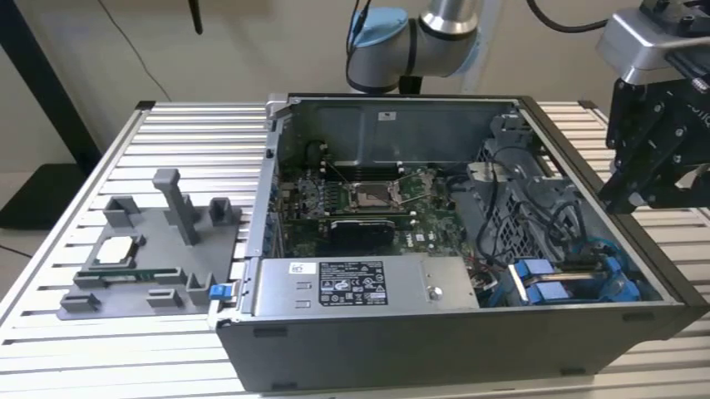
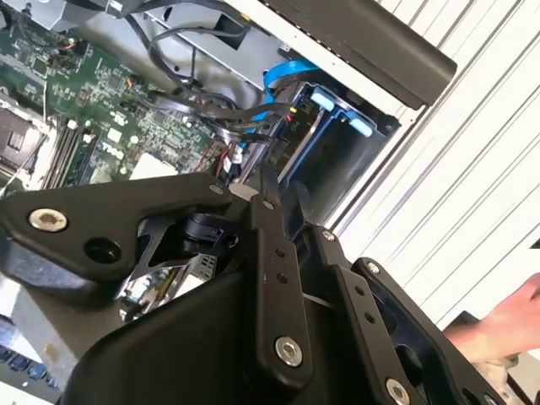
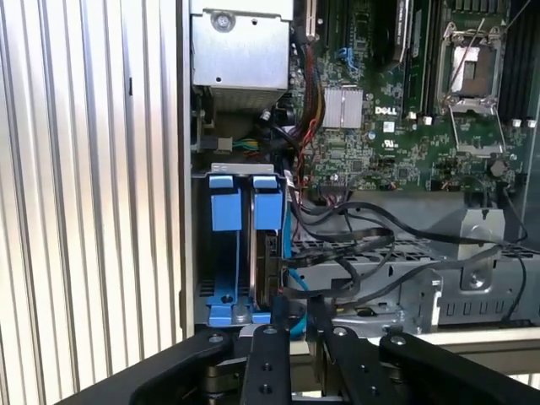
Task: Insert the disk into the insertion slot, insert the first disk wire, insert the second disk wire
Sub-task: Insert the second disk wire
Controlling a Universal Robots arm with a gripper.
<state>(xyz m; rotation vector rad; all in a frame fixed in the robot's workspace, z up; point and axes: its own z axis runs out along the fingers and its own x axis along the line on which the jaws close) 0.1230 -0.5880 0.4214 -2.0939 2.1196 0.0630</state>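
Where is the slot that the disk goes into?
The insertion slot sits in the open computer case's near corner on the exterior view's right, beside the power supply box, with blue plastic parts and cables around it.

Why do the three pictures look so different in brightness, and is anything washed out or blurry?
In the exterior view, light is soft and even; the computer case looks dull grey. In the second wrist view, the ribbed table glares white, and a hand at the edge is blurred. In the first wrist view, the blue drive bay is sharp, while the near black pincer sits dark.
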